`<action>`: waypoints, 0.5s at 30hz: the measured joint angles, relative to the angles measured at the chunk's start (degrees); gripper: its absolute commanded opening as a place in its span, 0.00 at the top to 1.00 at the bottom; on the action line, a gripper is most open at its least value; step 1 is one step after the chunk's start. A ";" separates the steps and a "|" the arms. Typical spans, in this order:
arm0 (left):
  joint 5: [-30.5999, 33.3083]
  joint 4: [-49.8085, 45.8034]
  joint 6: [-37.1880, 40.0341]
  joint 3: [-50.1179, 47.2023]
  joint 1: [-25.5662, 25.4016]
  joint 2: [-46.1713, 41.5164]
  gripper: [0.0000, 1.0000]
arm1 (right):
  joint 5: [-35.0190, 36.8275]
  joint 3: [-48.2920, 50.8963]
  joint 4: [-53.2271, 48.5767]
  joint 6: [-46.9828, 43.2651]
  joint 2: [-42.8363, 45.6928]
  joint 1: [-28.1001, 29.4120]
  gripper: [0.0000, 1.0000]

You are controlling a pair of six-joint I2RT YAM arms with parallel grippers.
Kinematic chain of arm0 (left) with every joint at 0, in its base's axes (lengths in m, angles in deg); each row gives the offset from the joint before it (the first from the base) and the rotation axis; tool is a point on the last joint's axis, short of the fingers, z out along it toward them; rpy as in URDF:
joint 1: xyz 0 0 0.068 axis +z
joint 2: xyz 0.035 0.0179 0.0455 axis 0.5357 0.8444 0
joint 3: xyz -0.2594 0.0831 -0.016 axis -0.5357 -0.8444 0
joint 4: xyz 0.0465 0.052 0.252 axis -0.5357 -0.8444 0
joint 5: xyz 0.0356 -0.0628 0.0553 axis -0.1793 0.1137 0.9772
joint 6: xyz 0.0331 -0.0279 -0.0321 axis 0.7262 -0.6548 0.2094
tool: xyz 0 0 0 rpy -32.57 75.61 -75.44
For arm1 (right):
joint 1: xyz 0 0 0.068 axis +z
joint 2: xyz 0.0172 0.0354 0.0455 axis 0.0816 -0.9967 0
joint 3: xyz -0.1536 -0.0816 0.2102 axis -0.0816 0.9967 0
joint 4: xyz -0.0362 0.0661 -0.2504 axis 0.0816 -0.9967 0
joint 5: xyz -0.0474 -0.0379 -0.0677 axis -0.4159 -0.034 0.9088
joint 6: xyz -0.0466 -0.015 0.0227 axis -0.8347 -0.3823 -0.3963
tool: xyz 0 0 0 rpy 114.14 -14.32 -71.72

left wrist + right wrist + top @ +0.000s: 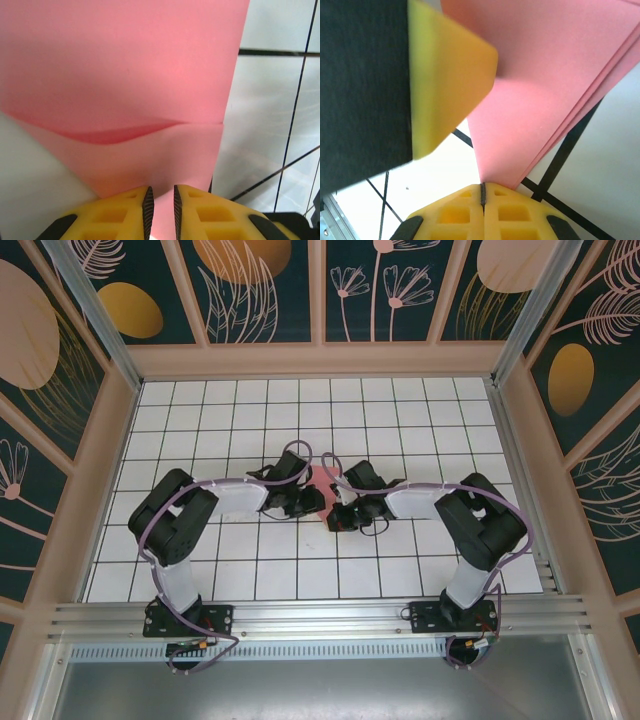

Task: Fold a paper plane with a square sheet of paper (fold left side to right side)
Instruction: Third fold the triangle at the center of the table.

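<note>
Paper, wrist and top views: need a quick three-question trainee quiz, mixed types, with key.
1. True or false: the right gripper stands wide open.
2. In the top view, the paper lies: A) between the left gripper and the right gripper; B) left of both; C) right of both.
3. Short answer: at the paper's edge in the right wrist view, one layer or several?
Key: 1 false, it is shut on the paper's corner. 2 A. 3 several.
</note>
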 measured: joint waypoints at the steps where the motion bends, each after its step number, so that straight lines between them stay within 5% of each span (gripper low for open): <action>1: -0.02 -0.28 0.22 0.42 0.31 0.24 0.76 | 0.09 -0.04 0.20 0.00 -0.04 0.00 1.00; 15: 2.86 -0.57 3.96 2.47 5.55 1.36 0.72 | 0.24 -0.20 0.50 -0.02 -0.22 0.00 1.00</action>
